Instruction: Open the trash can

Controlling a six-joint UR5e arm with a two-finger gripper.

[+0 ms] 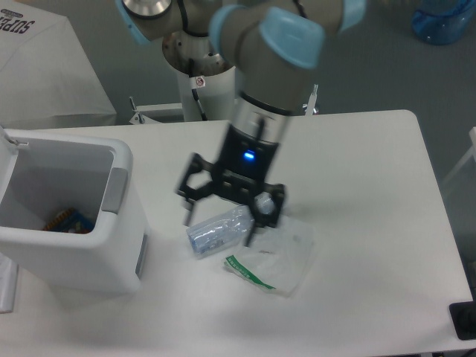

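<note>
The white boxy trash can (71, 256) stands at the left of the table with its lid (6, 145) swung up and back, so the inside shows. A grey latch (114, 190) sits on its right rim. Something orange and blue (65, 221) lies at the bottom inside. My gripper (218, 230) is open, pointing down over a crushed clear plastic bottle with a blue label (217, 230) that lies on the table well below the fingers. The gripper is to the right of the can and apart from it.
A clear plastic bag with a green strip (275, 260) lies right of the bottle. The white table (372, 193) ends at the right and front. A blue water jug (446, 18) stands on the floor at the back right. A white box (44, 63) is at the back left.
</note>
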